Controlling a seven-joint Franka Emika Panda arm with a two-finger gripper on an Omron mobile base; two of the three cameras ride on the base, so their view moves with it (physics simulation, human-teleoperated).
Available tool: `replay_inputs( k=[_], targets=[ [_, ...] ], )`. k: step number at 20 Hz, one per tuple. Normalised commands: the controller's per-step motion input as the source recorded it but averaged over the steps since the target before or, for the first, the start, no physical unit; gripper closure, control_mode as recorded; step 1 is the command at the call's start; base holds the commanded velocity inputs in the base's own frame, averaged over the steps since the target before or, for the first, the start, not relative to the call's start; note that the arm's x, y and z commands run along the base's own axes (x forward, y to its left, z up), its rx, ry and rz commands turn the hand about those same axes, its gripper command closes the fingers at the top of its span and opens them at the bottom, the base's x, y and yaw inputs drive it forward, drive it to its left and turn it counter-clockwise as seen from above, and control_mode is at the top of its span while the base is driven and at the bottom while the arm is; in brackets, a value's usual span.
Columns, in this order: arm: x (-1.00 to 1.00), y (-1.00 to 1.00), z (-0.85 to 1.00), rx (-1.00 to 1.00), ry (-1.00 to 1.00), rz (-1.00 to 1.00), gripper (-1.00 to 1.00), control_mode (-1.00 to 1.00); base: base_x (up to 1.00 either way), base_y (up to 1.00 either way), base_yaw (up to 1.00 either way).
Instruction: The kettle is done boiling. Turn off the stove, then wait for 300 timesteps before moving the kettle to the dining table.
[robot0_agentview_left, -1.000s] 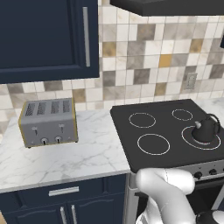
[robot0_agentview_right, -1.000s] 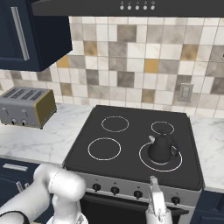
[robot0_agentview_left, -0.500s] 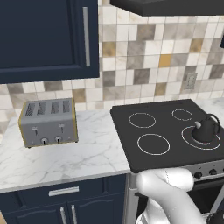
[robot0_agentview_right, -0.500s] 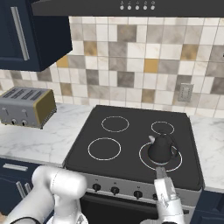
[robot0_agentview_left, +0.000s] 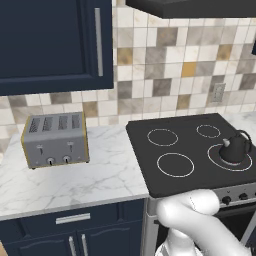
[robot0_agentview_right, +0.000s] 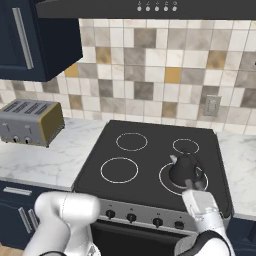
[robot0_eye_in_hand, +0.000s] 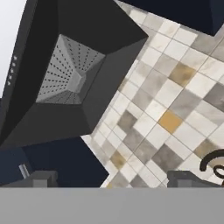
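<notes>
The hand has risen toward the kettle (front-right burner of the stove), its fingers spread wide, empty.

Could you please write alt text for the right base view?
A dark kettle sits on the front right burner of a black stove, with the robot's white arm raised just before it. A grey toaster stands on the marble counter at left.

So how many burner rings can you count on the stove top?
4 on the stove: back left, back right, front left, and front right, partly covered by the kettle standing on it.
</notes>
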Motion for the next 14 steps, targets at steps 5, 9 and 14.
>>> replay_inputs(
  k=[5, 9, 14],
  targets=[
    [0.41, -0.33, -0.05, -0.24, 0.05, -0.03, -1.0, -1.0, 0.0, 0.0, 0.0],
    [0.43, -0.3, -0.11, -0.24, 0.06, 0.0, -1.0, -1.0, 0.0, 0.0, 0.0],
    [0.44, -0.26, -0.12, -0.24, 0.08, 0.0, -1.0, -1.0, 0.0, 0.0, 0.0]
  ],
)
